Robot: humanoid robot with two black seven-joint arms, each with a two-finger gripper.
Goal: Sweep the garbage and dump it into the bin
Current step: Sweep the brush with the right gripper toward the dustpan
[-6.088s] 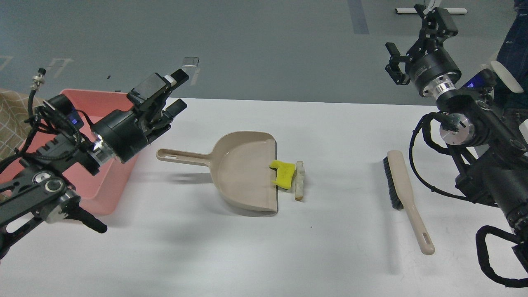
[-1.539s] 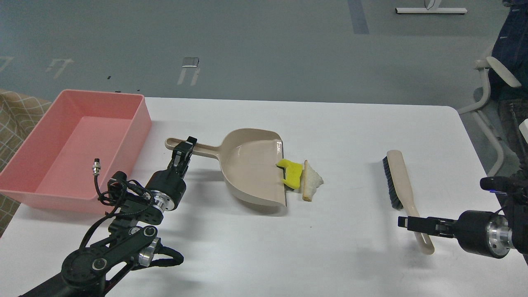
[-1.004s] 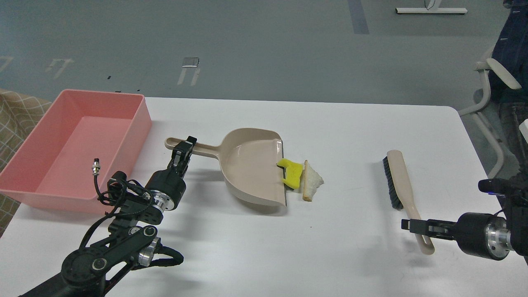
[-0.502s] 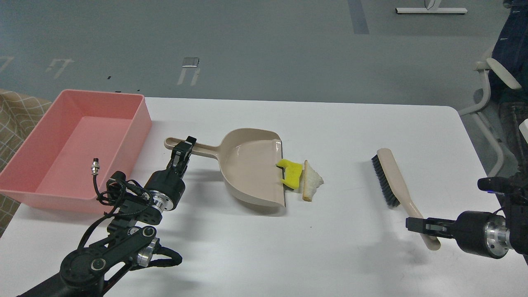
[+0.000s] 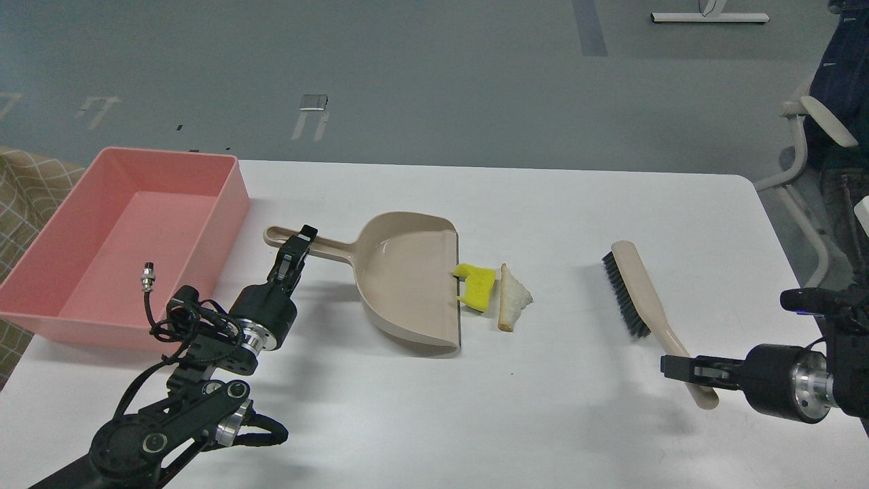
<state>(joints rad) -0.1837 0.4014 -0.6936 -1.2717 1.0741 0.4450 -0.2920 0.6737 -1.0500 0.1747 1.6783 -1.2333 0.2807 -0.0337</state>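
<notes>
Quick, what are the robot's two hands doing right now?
Left tool: closed on the dustpan handle.
Right tool: closed on the brush handle.

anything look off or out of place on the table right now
Only the garbage: a yellow spongy chunk and a bread slice lie loose on the table at the dustpan mouth. The pink bin looks empty.

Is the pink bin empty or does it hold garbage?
Empty: the bin shows bare floor; the yellow chunk and bread lie on the table.
</notes>
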